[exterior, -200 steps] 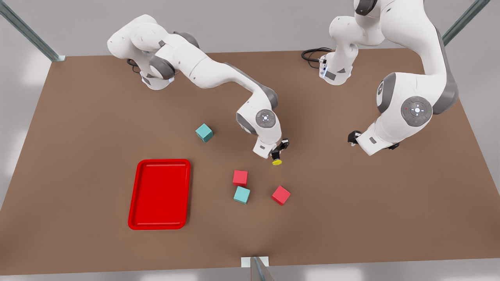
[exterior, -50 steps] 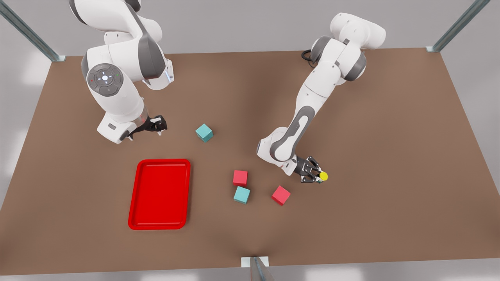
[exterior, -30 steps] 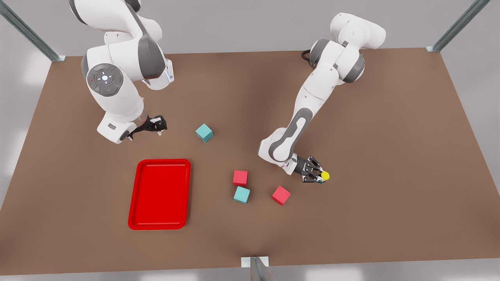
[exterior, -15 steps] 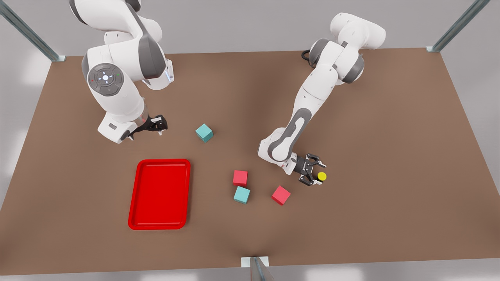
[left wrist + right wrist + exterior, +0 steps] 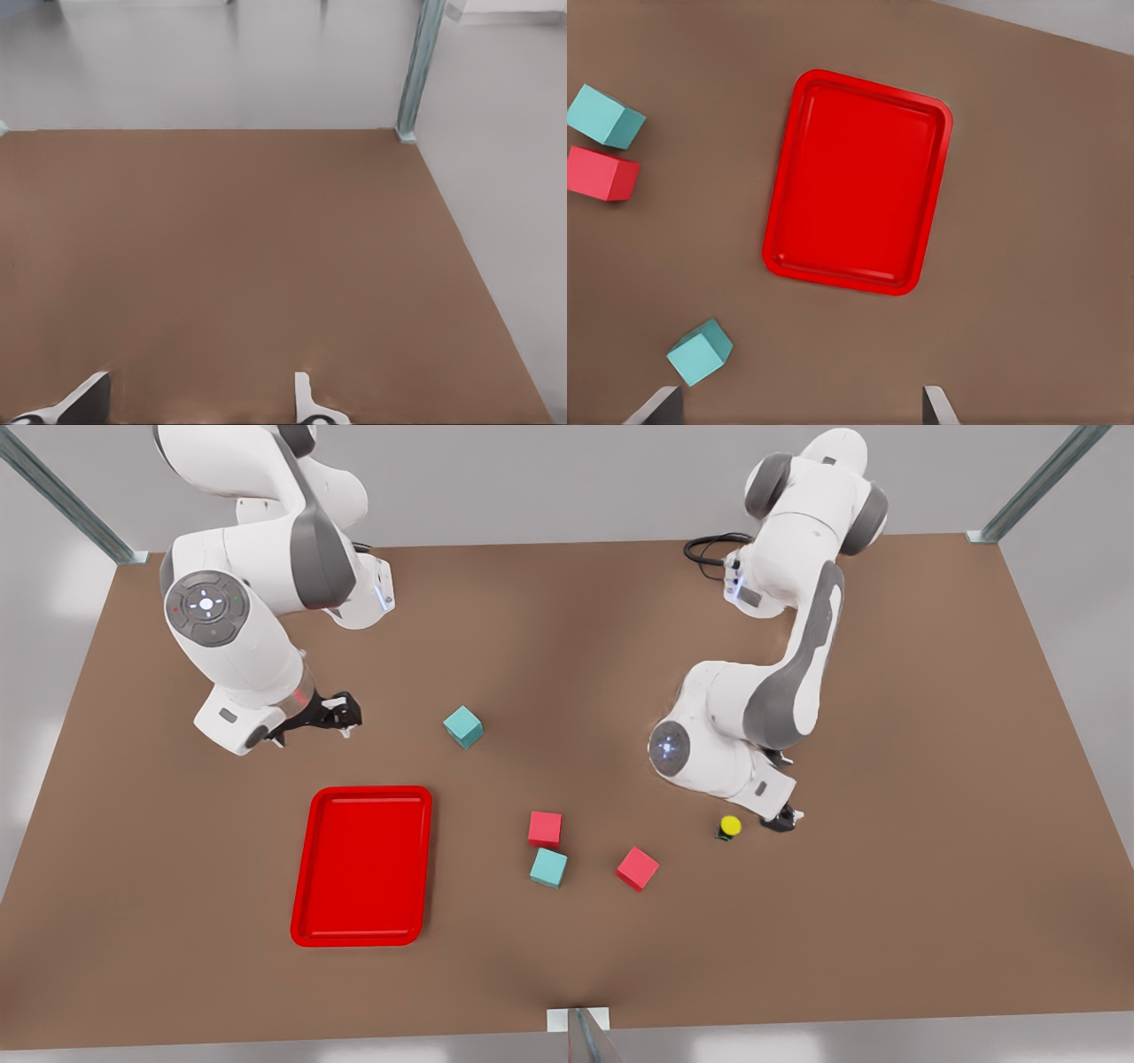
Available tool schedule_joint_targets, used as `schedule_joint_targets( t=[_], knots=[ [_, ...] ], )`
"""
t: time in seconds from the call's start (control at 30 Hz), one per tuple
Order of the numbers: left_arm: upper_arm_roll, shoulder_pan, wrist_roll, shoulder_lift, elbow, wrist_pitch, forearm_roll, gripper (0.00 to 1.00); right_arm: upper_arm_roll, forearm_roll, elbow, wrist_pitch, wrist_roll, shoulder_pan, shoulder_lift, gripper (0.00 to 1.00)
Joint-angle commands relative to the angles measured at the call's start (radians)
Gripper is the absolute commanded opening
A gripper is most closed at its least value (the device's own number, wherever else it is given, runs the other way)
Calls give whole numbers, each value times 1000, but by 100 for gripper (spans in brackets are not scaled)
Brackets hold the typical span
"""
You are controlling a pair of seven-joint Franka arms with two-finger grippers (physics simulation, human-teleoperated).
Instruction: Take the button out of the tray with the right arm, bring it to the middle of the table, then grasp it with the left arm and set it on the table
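Observation:
The button [image 5: 729,827], a yellow cap on a small dark base, stands alone on the brown table [image 5: 921,779], right of the cubes in the front view. Just to its right, my left gripper [image 5: 784,821] hangs under its arm, apart from the button. The left wrist view looks over bare table, and the left gripper [image 5: 195,407] is open and holds nothing. The red tray [image 5: 361,865] lies empty at the front view's left. My right gripper [image 5: 341,716] waits above and behind it, open. In the right wrist view the right gripper [image 5: 799,412] looks down on the tray [image 5: 855,181].
A teal cube [image 5: 463,726] sits between the arms. A red cube [image 5: 545,828], a teal cube [image 5: 548,867] and another red cube [image 5: 637,868] cluster between tray and button. A metal post [image 5: 416,71] marks the table corner beyond the left gripper.
The left gripper opened and let go of the button, which now stands on the table. The left arm then drew up and swung to the button's right. The right arm shifted slightly left.

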Motion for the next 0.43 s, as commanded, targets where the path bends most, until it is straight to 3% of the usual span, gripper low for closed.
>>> schedule_joint_targets(
  t=[0.0, 0.03, 0.1, 0.17, 0.4],
  knots=[
    [7, 88, 2070, -71, 74, -125, -452, 100, 0, 2, 1, 0, -4, 0, -2, 100],
    [-1, 136, 2071, -179, 56, -116, -451, 100, 0, -1, 2, 0, -4, -6, -2, 100],
    [1, 188, 2077, -453, -165, -18, -498, 100, 0, 0, 2, 0, -6, -21, -2, 100],
    [8, 182, 2082, -575, -381, 133, -498, 100, 0, 0, 2, 0, -6, -27, -2, 100],
    [10, 183, 2159, -581, -409, 119, -500, 100, 0, 0, 2, 0, -6, -33, -2, 100]
  ],
)
